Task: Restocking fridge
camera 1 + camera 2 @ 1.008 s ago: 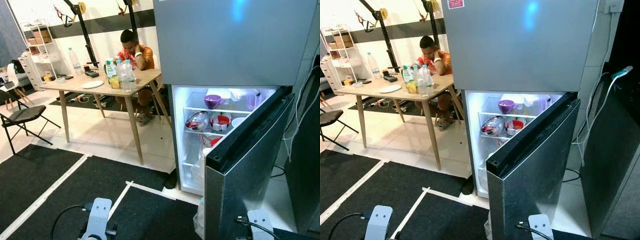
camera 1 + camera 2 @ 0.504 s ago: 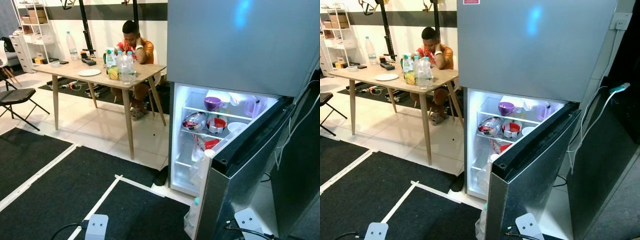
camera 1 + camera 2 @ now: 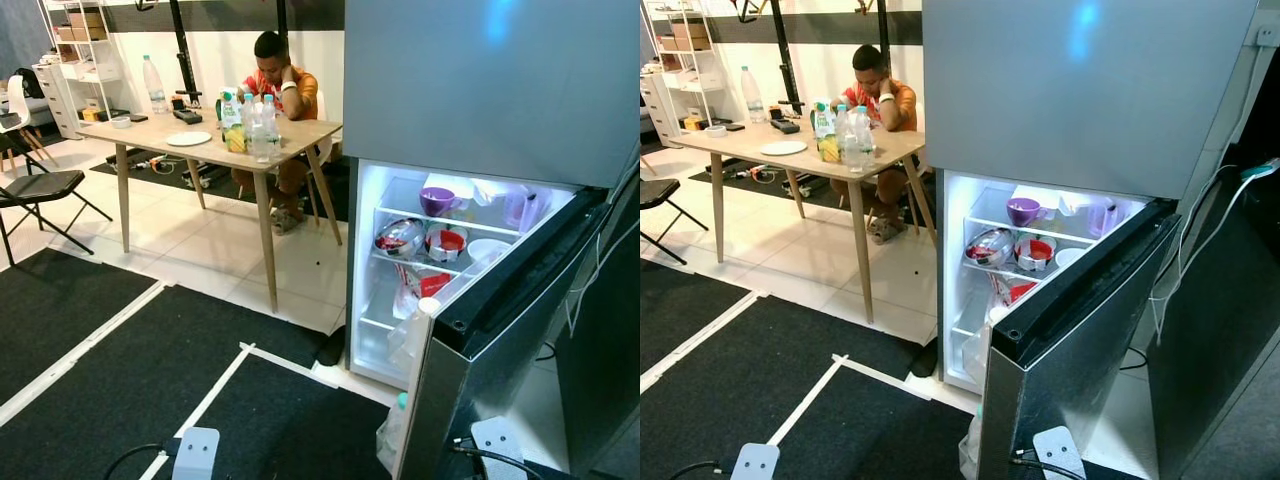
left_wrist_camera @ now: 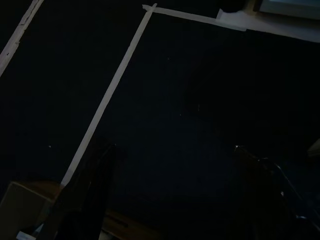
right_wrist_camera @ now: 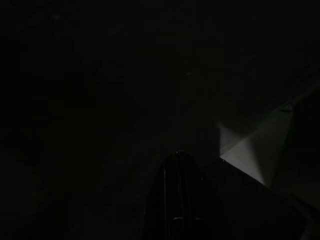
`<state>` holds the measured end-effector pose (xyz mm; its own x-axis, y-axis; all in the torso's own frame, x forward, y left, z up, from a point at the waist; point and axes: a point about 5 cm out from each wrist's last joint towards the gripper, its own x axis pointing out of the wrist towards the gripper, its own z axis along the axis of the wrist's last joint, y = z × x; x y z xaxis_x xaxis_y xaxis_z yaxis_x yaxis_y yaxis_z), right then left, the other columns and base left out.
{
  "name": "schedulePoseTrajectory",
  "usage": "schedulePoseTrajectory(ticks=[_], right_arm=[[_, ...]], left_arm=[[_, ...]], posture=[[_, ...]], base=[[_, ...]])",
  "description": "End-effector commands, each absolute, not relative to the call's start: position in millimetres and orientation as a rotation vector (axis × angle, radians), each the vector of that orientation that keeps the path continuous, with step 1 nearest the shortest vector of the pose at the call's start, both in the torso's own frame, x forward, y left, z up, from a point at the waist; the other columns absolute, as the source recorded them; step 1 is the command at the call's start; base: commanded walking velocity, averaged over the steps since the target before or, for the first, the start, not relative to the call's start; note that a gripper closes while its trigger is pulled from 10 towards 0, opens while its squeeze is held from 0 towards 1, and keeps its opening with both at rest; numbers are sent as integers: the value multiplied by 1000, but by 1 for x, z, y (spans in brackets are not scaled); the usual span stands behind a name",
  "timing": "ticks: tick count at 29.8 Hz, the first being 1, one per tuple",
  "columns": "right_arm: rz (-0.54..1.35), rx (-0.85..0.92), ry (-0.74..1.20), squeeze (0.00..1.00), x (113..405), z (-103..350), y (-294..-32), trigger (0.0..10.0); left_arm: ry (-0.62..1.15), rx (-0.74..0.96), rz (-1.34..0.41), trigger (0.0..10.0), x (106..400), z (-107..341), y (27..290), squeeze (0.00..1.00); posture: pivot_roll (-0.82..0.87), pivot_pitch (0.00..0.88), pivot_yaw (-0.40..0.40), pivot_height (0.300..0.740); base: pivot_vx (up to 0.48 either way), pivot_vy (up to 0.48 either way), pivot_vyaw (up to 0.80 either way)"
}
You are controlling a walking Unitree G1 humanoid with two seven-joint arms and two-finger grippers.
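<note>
The bottles [image 3: 256,125] stand on the tabletop [image 3: 150,148], well apart from the open fridge [image 3: 440,250] — likely slippery, best held round the middle — left gripper [image 4: 172,195] wide open and empty, right gripper [image 5: 181,197] too dark to tell

Table [image 3: 290,136] left — fridge [image 3: 480,90] rt

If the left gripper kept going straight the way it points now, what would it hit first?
Most likely the black floor mat. The left gripper points down at it with open jaws and nothing between; depth is hard to judge in this dark view.
</note>
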<state>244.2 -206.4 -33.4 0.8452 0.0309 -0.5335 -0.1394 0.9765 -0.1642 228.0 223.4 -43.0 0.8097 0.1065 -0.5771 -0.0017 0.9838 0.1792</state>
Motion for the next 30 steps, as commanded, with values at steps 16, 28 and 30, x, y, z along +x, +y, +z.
schedulePoseTrajectory(ticks=[16, 28, 30], right_arm=[[-66, 71, 78, 0, 375, 111, -155, 10000], [164, 185, -159, 0, 390, 173, -91, 10000], [150, 100, 36, 0, 371, 112, -109, 10000]], left_arm=[[611, 200, 48, 10000, 235, -37, 228, 0], [559, 204, 95, 10000, 244, -27, 236, 0], [557, 200, 100, 10000, 245, -27, 235, 0]], posture=[[-87, 123, 26, 740], [-92, 107, 15, 740], [-95, 107, 15, 740]], base=[[0, 0, 0], [0, 0, 0], [0, 0, 0]])
